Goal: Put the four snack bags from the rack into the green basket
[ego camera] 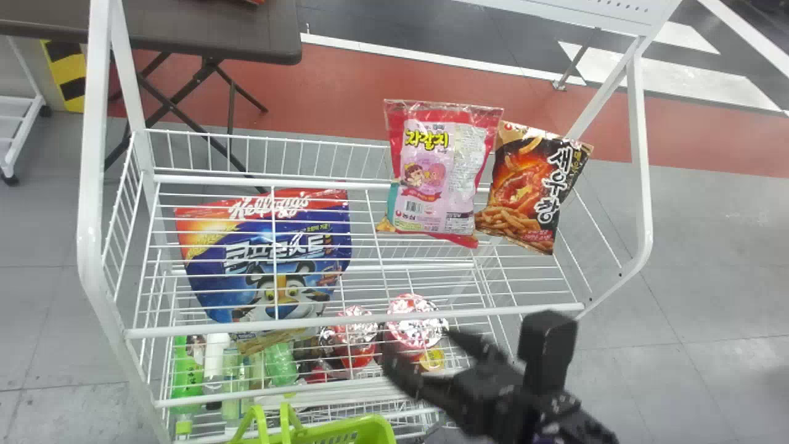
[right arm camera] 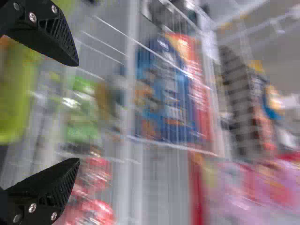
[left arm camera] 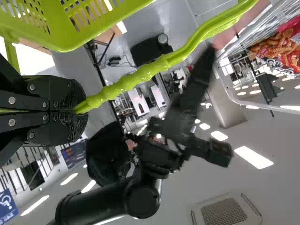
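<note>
1. The right arm's fingers (ego camera: 404,370) are spread with nothing between them, in front of the white wire rack (ego camera: 91,185).
2. The left arm's fingers (left arm camera: 70,101) are pressed together on the handle (left arm camera: 140,75) of the green basket (ego camera: 363,430), which is in front of the rack's lower part.
3. On the rack's upper shelf, toward the back, a pink snack bag (ego camera: 441,179) stands nearly upright. Just beside it, to the right, is a black snack bag (ego camera: 530,185), tilted.
4. At the left of that shelf, behind the front wires, is a blue cereal bag (ego camera: 271,246).
5. Lower in the rack are red cups (ego camera: 413,320), with green bottles (ego camera: 187,376) to their left.
6. Beyond the rack, at the far left, stands a dark folding table (ego camera: 216,31) on a grey and red floor (ego camera: 696,246).
</note>
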Motion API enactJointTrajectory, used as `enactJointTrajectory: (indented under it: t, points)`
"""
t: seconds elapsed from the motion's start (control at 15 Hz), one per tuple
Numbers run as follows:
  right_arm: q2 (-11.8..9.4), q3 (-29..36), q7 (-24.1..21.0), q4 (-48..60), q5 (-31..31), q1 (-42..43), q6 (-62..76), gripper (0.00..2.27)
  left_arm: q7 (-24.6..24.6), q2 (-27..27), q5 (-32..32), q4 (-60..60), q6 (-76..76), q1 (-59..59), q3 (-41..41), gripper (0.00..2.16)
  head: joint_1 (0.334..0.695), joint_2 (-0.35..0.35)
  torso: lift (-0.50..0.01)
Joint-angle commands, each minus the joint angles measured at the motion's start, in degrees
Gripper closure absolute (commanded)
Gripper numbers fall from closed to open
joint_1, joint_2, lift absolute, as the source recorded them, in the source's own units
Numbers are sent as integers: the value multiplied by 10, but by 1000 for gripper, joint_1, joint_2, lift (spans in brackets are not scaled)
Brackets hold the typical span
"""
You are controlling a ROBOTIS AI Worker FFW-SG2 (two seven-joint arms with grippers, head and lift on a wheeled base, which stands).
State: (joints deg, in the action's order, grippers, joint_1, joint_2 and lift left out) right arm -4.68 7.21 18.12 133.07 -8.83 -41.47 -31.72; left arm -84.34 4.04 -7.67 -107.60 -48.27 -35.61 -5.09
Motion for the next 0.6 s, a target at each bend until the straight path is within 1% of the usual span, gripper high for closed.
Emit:
enactJointTrajectory:
  t: [0.0,0.13,0.27,0.53]
  points:
    - [4,3,-43,-49,1,60,123,80,1,0,2,0,0,0,-4,1902,695,-350,-6]
    - [5,3,-84,-85,9,129,124,87,1,0,8,0,0,0,-7,1902,695,-350,-6]
    - [5,3,-113,-124,31,192,123,87,0,2,8,-1,-2,0,-6,1902,695,-350,-6]
    - [5,18,-121,-229,36,313,107,87,-2,3,8,0,-2,2,-1,1902,695,-350,-6]
